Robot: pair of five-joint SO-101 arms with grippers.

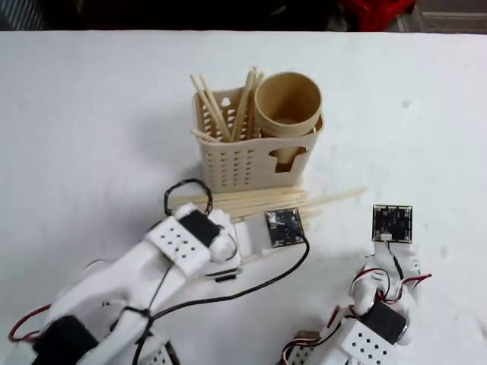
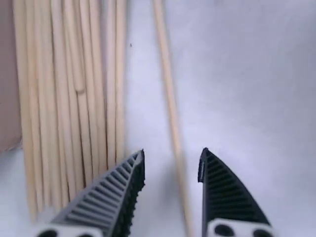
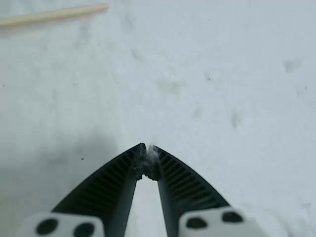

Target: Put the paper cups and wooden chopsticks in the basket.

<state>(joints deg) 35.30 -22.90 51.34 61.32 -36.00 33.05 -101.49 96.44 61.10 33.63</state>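
Observation:
The beige slotted basket (image 1: 236, 163) stands mid-table, holding nested paper cups (image 1: 288, 103) and several upright wooden chopsticks (image 1: 221, 106). More chopsticks (image 1: 327, 200) lie flat on the table just in front of it. My left gripper (image 2: 172, 155) is open low over them. A single chopstick (image 2: 170, 113) runs between its fingers, and the bundle (image 2: 74, 98) lies just outside one finger. My right gripper (image 3: 147, 149) is shut on nothing over bare table, with one chopstick end (image 3: 54, 15) farther off.
The white table (image 1: 91, 114) has open room on both sides of the basket and behind it. The left arm (image 1: 175, 243) and the right arm (image 1: 380, 304) come in from the front edge. Dark floor shows beyond the far edge.

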